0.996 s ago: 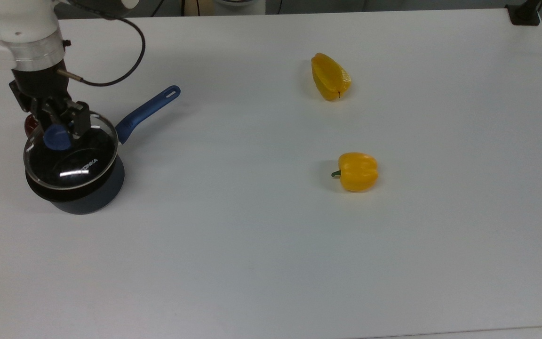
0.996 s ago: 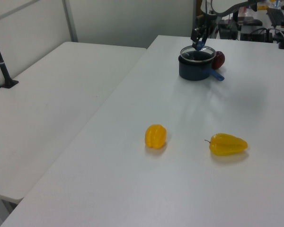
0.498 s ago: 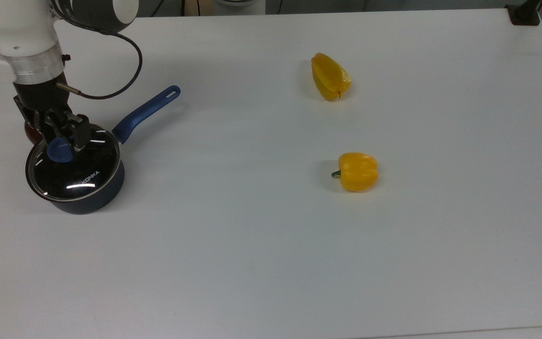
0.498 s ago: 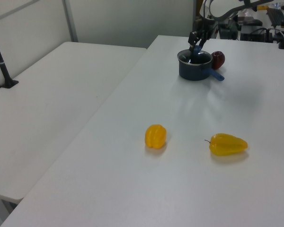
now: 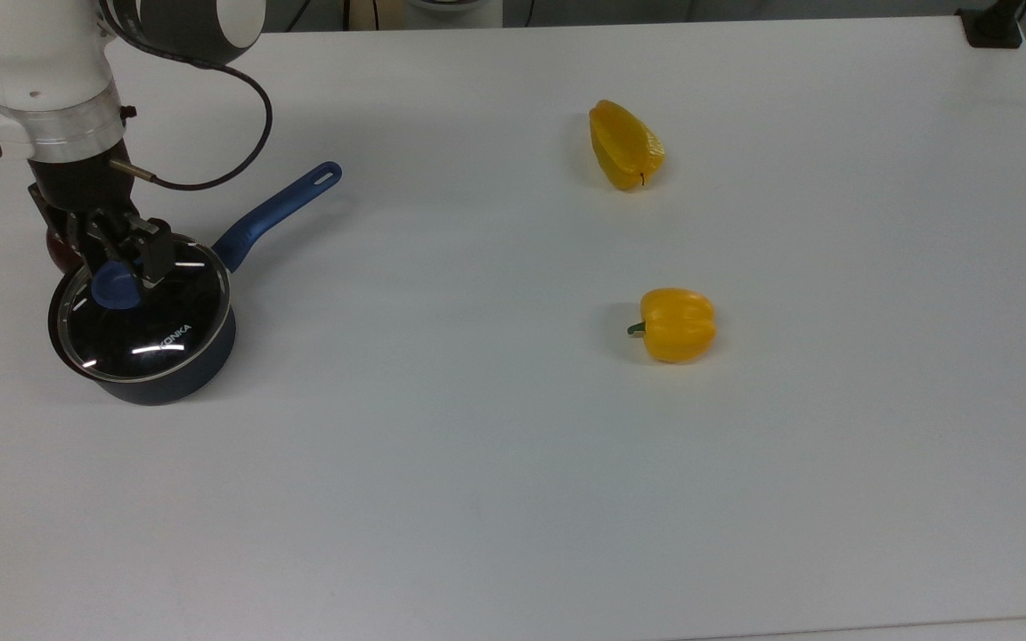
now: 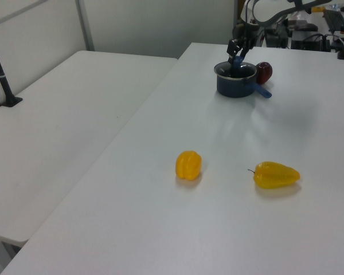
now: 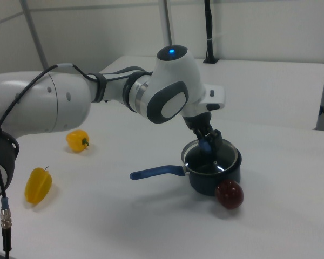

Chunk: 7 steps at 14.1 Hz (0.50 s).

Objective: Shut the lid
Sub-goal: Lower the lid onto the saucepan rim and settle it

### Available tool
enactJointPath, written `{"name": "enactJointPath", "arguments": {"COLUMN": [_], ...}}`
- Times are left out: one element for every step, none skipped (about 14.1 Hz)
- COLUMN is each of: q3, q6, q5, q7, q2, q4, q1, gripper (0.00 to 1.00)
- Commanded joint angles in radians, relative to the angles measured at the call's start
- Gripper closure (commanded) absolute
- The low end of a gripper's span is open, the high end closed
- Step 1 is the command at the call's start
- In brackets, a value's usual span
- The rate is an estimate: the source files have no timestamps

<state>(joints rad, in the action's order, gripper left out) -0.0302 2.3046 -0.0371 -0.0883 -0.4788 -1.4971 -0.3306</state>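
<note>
The round glass lid (image 5: 152, 325) with a metal rim lies flat on the dark blue saucepan (image 5: 201, 361) at the top view's left, covering its mouth. The lid's blue knob (image 5: 116, 286) sits between the fingers of my gripper (image 5: 118, 267), which stands upright over the pan and is shut on the knob. The pan's blue handle (image 5: 281, 209) points toward the top view's upper right. In the right view the gripper (image 7: 208, 145) holds the knob above the lid (image 7: 213, 159). In the left view the pan (image 6: 235, 86) is at the far end of the table.
A dark red round fruit (image 7: 228, 195) lies right beside the pan, partly hidden behind the gripper in the top view. Two yellow peppers (image 5: 624, 145) (image 5: 675, 324) lie far off toward the top view's right. The white table's (image 5: 513, 490) edge runs along the bottom.
The gripper has lowered the lid from a tilted hold above the pan down onto the rim, where it now rests level. Since half a second ago it has barely moved.
</note>
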Motion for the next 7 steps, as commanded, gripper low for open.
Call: {"name": "enactJointPath", "arguments": {"q3": [0.006,0.006,0.006,0.006,0.006,0.004,0.004], "q6": [0.015,0.015,0.015,0.015,0.015,0.015,0.015], "q5": [-0.023,-0.024,-0.024,-0.024,-0.024,-0.023,-0.021], "q7": [0.039,0.044,0.044,0.045,0.047,0.048,0.042], "q2": [-0.006,-0.006,-0.004,-0.006,-0.006,-0.006,-0.007], "q4": [0.011,0.011,0.011,0.009,0.006,0.003,0.003], "q1": [-0.025,-0.033,-0.033,-0.031,-0.028,-0.025,-0.021], "gripper": [0.42,0.42,0.42,0.39,0.34,0.22,0.0]}}
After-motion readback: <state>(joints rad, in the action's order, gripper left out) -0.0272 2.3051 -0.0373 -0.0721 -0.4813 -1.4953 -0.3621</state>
